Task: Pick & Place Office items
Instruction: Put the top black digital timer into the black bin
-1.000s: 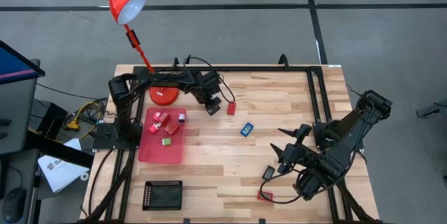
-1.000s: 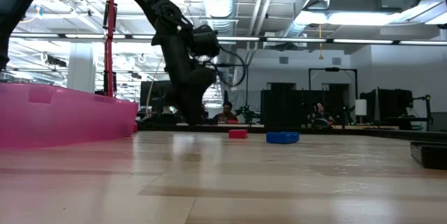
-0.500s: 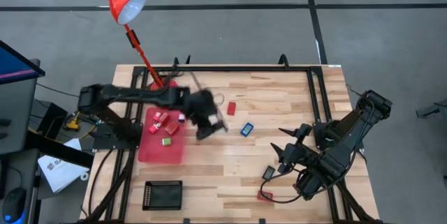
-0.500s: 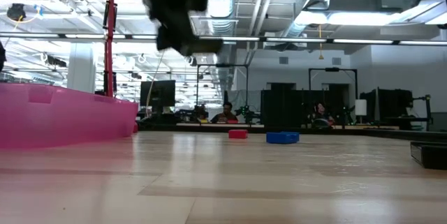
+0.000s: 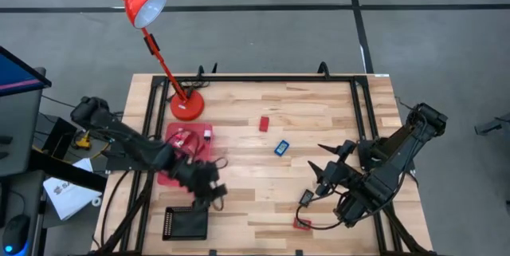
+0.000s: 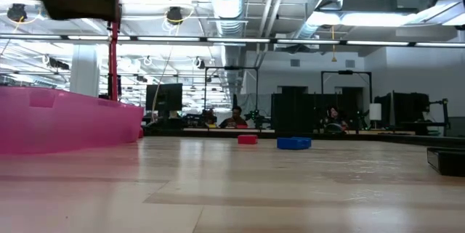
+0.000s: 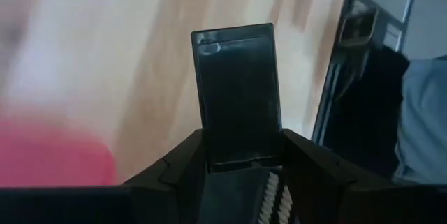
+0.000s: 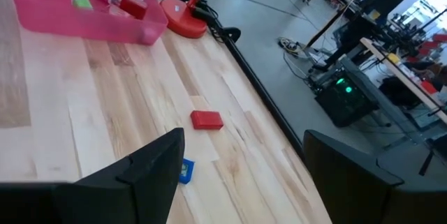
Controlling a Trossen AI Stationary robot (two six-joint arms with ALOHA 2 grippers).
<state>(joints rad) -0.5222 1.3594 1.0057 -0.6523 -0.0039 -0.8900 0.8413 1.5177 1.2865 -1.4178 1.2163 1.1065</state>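
Left hand (image 5: 209, 194) over worktop (image 5: 319, 112) between red tray (image 5: 171, 172) and black tray (image 5: 184, 223); fingers holding a black rectangular item. Right hand (image 5: 328, 175) parked near right edge, fingers spread wide, empty. Several small pieces already in red tray. Red block (image 5: 264, 123) and blue block (image 5: 281, 147) loose mid-worktop, apart; black piece (image 5: 306, 198) and red piece (image 5: 302, 224) beside right hand. Judged mid-carry to black tray; next: lower held item into black tray, release.
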